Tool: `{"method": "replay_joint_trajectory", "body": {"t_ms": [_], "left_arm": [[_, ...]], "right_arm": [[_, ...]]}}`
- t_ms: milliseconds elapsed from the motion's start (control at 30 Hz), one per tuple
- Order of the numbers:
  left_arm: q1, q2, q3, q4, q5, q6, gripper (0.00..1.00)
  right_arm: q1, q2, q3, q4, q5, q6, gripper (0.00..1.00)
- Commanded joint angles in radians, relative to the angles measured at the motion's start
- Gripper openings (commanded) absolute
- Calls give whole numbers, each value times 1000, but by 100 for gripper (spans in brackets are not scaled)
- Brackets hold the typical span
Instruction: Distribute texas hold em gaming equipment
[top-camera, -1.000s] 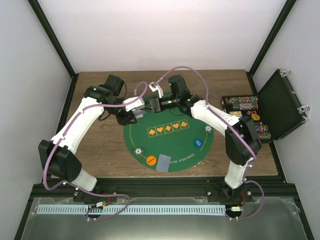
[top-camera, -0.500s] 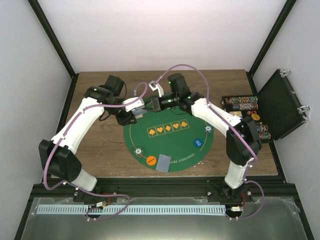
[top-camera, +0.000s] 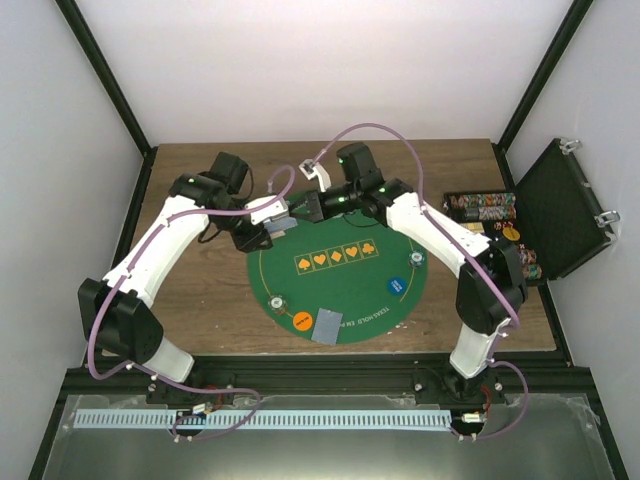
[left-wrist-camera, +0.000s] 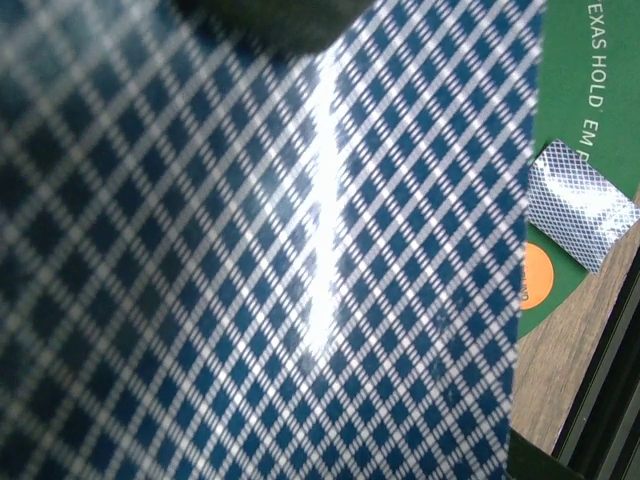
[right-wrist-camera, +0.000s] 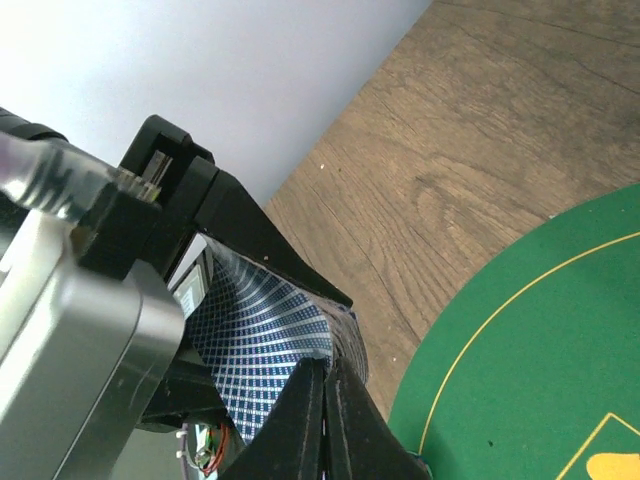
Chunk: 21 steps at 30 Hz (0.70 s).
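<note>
- Deck (left-wrist-camera: 260, 260) pinched in left gripper (top-camera: 274, 229), off the mat's (top-camera: 350, 290) eleven o'clock rim, presented for dealing.
- Right gripper (right-wrist-camera: 322, 378) pressed together on top card (right-wrist-camera: 262, 345), bowing it, likely to peel it free.

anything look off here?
The held cards bow sharply where the right gripper pinches them in the left gripper. The dealt cards lie skewed at the mat's near edge.

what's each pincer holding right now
left pincer: closed on the card deck
right pincer: shut against that deck; whether it grips a card cannot be told
</note>
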Motion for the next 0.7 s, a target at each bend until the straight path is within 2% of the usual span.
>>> {"method": "replay_joint_trajectory", "body": {"t_ms": [0,333,467,533,667], "left_arm": [[15,-5,-5,24,13,-7,46],[40,-9,-6,34,24,-20,45],[67,-16,-11,44,27,-33,46],[75,-15,-15,55,15,-41,46],[80,0,-19,65,-31,-54,46]], "right_arm": [[-12,-70,28,-41,48,-27,1],[-59,-114,-21,-14,33,8,1],[-121,-187,-98,31,41,70,1],[-153,-258,-154,33,87,94,1],[-191,-381,-272,-68,235,93,1]]}}
